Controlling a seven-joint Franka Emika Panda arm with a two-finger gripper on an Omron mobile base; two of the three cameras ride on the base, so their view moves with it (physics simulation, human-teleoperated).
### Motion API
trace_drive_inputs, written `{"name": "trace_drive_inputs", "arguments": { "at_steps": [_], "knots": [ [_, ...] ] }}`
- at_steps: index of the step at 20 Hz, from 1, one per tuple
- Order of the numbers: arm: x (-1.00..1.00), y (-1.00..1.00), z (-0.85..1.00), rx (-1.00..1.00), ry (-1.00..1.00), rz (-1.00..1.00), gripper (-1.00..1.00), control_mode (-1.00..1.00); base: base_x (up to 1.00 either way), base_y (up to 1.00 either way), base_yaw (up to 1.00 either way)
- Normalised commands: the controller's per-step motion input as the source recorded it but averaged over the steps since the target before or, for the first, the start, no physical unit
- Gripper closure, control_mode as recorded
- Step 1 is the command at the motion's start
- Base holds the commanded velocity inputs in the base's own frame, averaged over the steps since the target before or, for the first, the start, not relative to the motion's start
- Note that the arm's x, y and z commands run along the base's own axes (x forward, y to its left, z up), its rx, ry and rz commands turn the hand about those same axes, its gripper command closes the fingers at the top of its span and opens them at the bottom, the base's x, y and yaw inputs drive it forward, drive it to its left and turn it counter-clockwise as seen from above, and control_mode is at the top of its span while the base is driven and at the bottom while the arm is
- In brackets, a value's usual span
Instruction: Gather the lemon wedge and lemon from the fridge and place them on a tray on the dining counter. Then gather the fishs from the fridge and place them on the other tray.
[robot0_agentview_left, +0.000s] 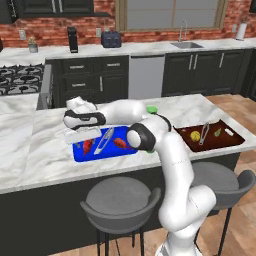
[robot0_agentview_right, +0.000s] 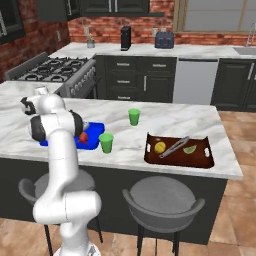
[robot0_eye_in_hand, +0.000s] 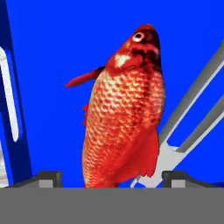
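A kitchen with red brick walls and dark cabinets surrounds the dining counter (robot0_agentview_left: 30, 150), a long island with a white-grey marble top. Nearest, two grey stools (robot0_agentview_right: 162, 202) stand at its front edge.

On the marble lie two trays, well apart. The blue tray (robot0_agentview_left: 80, 152) sits under the hand. Two red-orange fish lie in it: one fish (robot0_eye_in_hand: 124, 109) directly below the gripper (robot0_eye_in_hand: 111, 178), the other fish (robot0_agentview_left: 120, 143) toward the tray's right end, with silvery tongs (robot0_agentview_left: 103, 140) between them. In the hand view the near fish's long axis runs from the fingertips upward, its head with the white eye at the far end and its tail down between the fingertips (robot0_eye_in_hand: 48, 177), which stand apart on either side of it; the jaws are spread and not pressed against the body, so the fish is let go and rests on the blue floor. The tongs' arms lie just beside its tail.

The reddish-brown tray (robot0_agentview_right: 200, 161) lies further to the right. It holds one yellow lemon (robot0_agentview_right: 160, 147), one lemon wedge (robot0_agentview_right: 189, 149) and a second pair of tongs (robot0_agentview_right: 174, 146) lying slantwise between them.

Two green cups stand on the marble: one cup (robot0_agentview_right: 106, 142) just beside the blue tray, another cup (robot0_agentview_right: 134, 116) further back.

Beyond the island, the back counter carries a toaster (robot0_agentview_left: 111, 39) and a sink (robot0_agentview_left: 187, 45), with a stove (robot0_agentview_right: 52, 70) at the left.
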Motion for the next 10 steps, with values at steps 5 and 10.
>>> {"name": "trace_drive_inputs", "arguments": {
  "at_steps": [5,10],
  "knots": [
    [-0.62,-0.15,0.33,0.00,-0.14,0.03,-1.00,-1.00,0.00,0.00,0.00],
    [-0.74,-0.37,0.31,0.00,-0.14,0.03,-1.00,-1.00,0.00,0.00,0.00]
  ]
}}
